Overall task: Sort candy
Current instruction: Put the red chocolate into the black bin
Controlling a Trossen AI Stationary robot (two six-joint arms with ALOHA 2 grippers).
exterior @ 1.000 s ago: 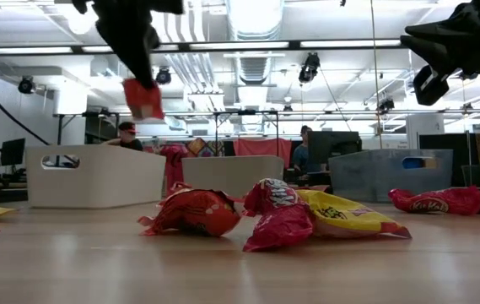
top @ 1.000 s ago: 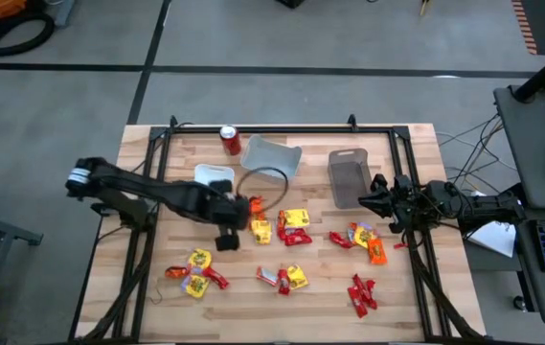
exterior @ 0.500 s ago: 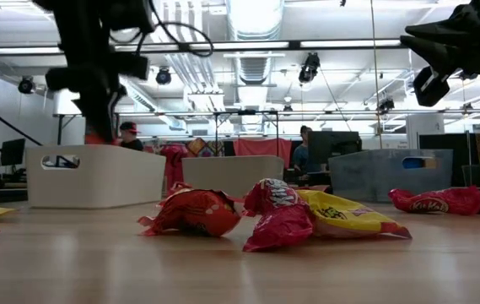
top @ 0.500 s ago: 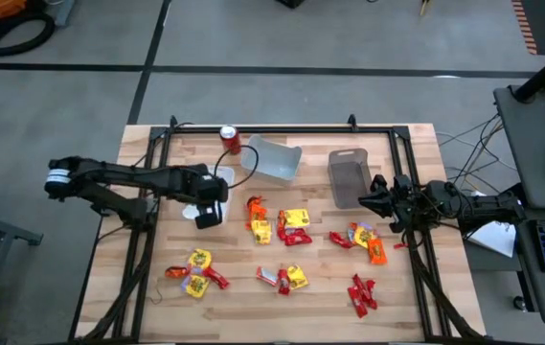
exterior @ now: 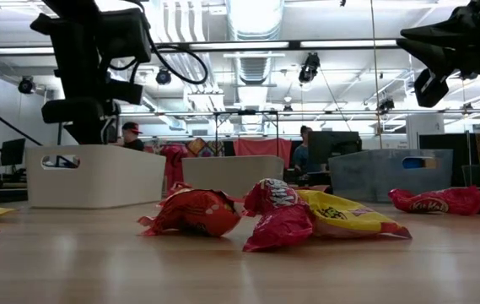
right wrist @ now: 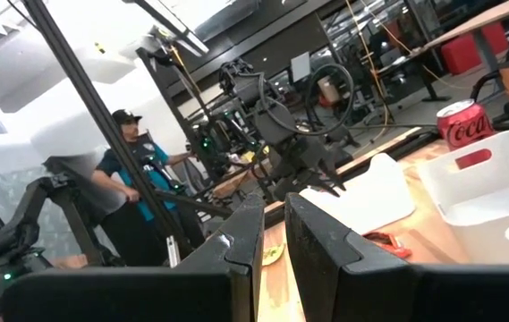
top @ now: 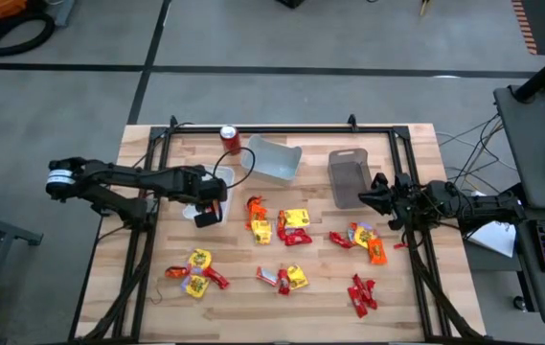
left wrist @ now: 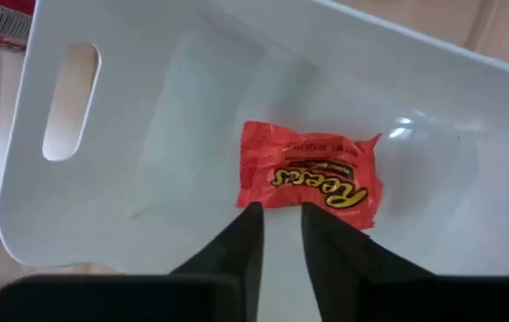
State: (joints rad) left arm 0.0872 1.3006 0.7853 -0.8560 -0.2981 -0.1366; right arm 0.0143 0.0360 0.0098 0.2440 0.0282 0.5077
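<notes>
One orange Reese's packet (left wrist: 309,177) lies flat on the floor of the white bin (left wrist: 191,98), far-left on the table (top: 157,297). The left gripper (left wrist: 279,234) hangs just above it, fingers narrowly parted and empty, so this looks like a drop just made. Three bins stand along the far edge: white, light grey (top: 274,158), dark grey (top: 349,178). Remaining candy (top: 282,226) lies in about six loose clusters. The right gripper (top: 379,198) waits near the dark grey bin, fingers narrowly apart, empty.
</notes>
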